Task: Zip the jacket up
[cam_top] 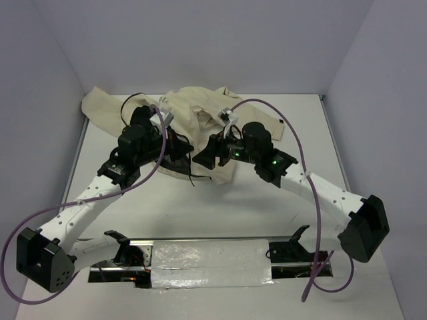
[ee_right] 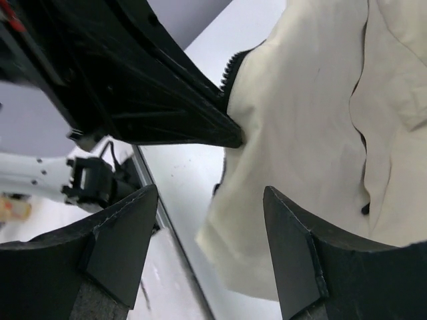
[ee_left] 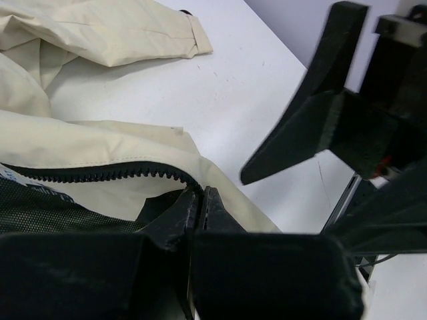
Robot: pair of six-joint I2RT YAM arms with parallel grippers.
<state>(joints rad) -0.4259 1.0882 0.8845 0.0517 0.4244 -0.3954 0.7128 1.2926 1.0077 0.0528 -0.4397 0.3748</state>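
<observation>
The jacket (cam_top: 193, 110) lies crumpled at the 12 o'clock side of the table (cam_top: 200, 207), cream shell up, with one sleeve (ee_left: 133, 33) thrown out flat toward 11 o'clock in the left wrist view. Its front is open. A row of dark zipper teeth (ee_left: 100, 175) runs along one front edge above the black mesh lining (ee_left: 40, 213), and no matching row is seen meshed with it.

The step in hand appears to be the start of the zip: securing the bottom end of one toothed edge so the two halves can be brought together. The slider and pull tab cannot be made out in any view. The next move probably calls for the free arm to find the other front edge, or the slider, and line it up with the pinned end without dragging the fabric away.

The left gripper (ee_left: 200, 207) is closed, its fingers pressed together on the jacket edge right where the teeth end, at 6 o'clock in its own view. The right gripper (ee_right: 208, 193) is spread wide and holds nothing. It hangs over the cream fabric just beside the left one, which fills the 10 o'clock part of its view.
</observation>
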